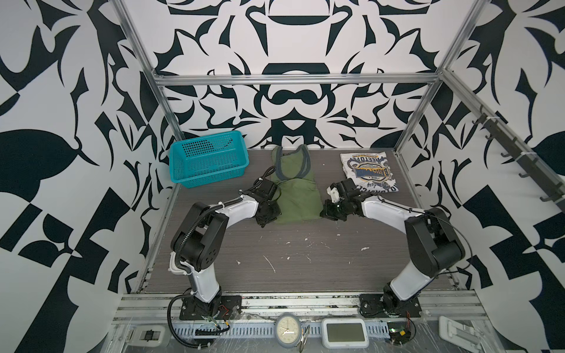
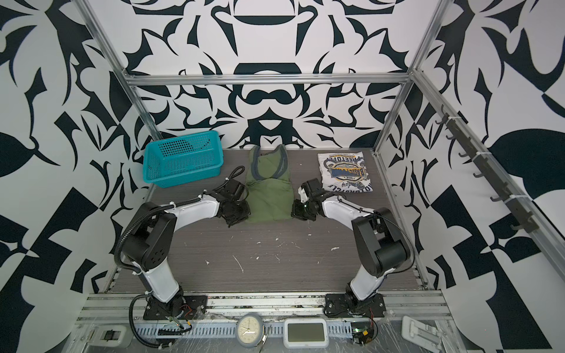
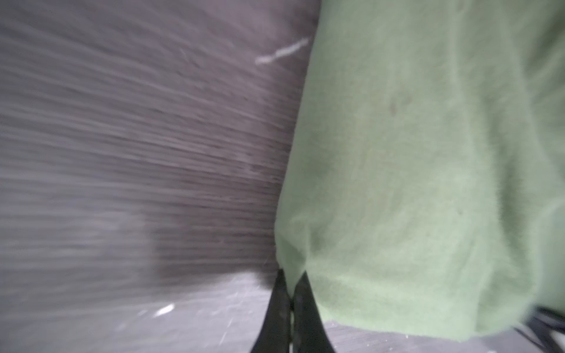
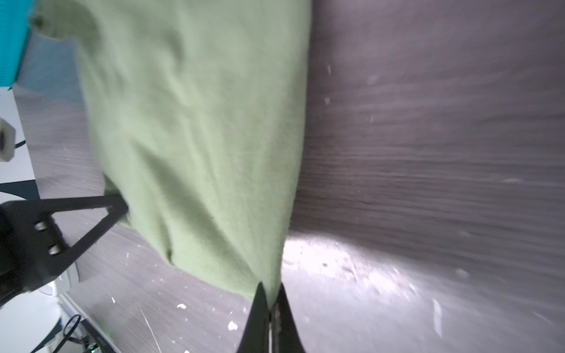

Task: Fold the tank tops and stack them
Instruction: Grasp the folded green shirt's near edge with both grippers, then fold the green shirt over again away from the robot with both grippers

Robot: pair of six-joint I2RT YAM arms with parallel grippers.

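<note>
Green tank top (image 1: 297, 198) is soft and floppy; your left gripper (image 3: 292, 282) and right gripper (image 4: 270, 290) each pinch a bottom corner, so lift together.

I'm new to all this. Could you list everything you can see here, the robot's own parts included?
green tank top: one, olive with dark trim, middle of the table towards the back.
white tank top: one, white with blue-yellow print, folded, back right.
basket: one, teal mesh, back left corner.
table: one, grey wood-grain with white flecks.
clock: one, round, pale face, front edge.
small screen: one, white frame, beside the clock.
hook rail: one, dark, right wall.
left arm, right arm: white and black, front corners.
left hand: black, shut on the green top's near-left corner.
right hand: black, shut on its near-right corner.
</note>
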